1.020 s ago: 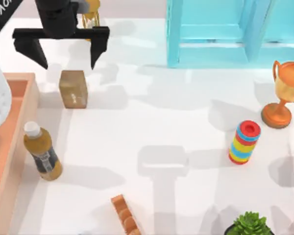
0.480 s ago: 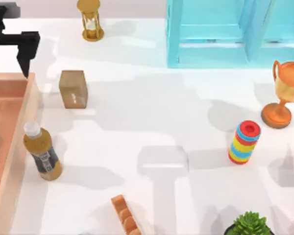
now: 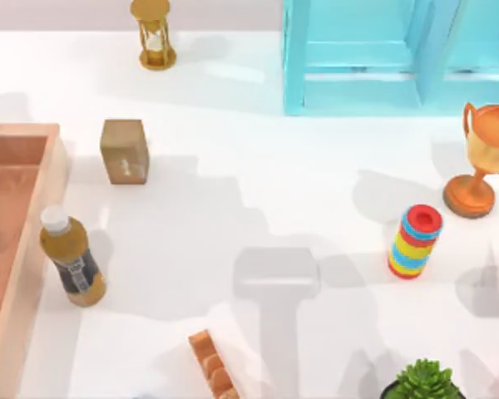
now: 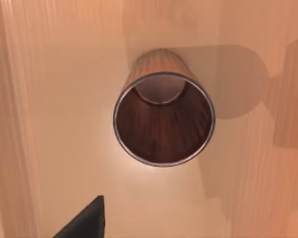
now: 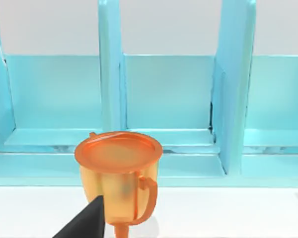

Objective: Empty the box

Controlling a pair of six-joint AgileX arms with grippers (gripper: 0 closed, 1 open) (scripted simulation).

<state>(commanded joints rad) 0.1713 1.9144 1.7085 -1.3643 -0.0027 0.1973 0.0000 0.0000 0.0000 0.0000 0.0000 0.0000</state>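
**Left arm gone from the overhead view, now looking down into the box**

Change first: a second ago the left arm's dark gripper hung wide open over the far-left part of the table (image 3: 258, 199), close to the tan block (image 3: 124, 150); half a second ago it sat at the far-left edge, just above the box's far wall. In the top view it has now left the picture, and only shadows lie across the white surface. The left wrist view looks straight down onto orange-brown wood with a wooden cup (image 4: 163, 119) standing on it, so I judge the left arm is poised over the box (image 3: 17, 249) and lining up on the cup. That would mean the box is not yet empty and a pick is coming.

The box sits at the table's left edge, a shallow open tray of orange-brown wood with low walls. Its inside is partly cut off at the left. A brown bottle (image 3: 71, 258) with a white cap lies just outside its right wall.

A dark fingertip (image 4: 84, 223) shows in the left wrist view; I cannot tell how wide the left gripper stands. The right arm is parked facing an orange trophy (image 5: 120, 173) and the light-blue cabinet (image 5: 164, 94); its gripper's spread cannot be told either.
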